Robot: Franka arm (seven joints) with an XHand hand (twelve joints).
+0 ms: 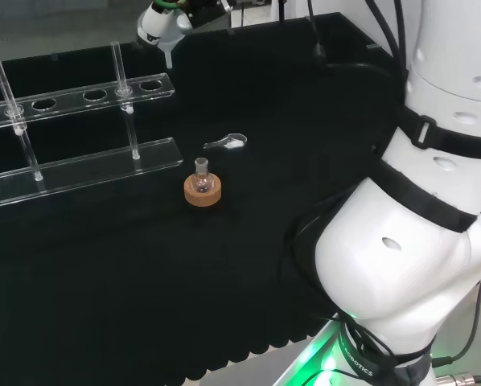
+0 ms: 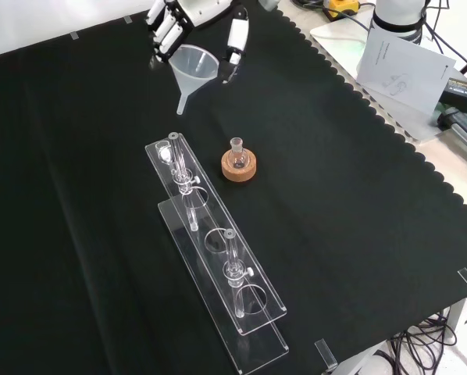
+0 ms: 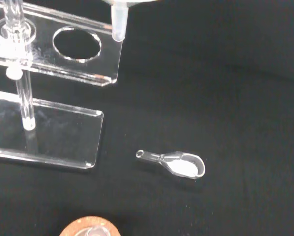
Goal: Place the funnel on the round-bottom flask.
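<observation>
One funnel (image 2: 193,69) held up off the cloth, pinched between the hand's (image 2: 188,16) curled fingers and thumb at the front view's top, spout down. Flask (image 2: 237,155) sits in a cork ring (image 2: 239,166) mid-cloth, apart from the funnel. Clear rack (image 2: 214,248) beside it; small scoop (image 3: 179,163) lies near the ring.

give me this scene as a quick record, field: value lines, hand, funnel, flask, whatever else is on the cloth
hand: hand at the front view's top, fingers curled round the funnel's rim
funnel: clear funnel held in the air, spout down, short of the flask
flask: small round-bottom flask upright on a cork ring, neck open
rack: clear rack beside the flask, with upright tubes
scoop: small clear scoop lying on the black cloth, some white in its bowl
task state: funnel not yet on the flask
</observation>
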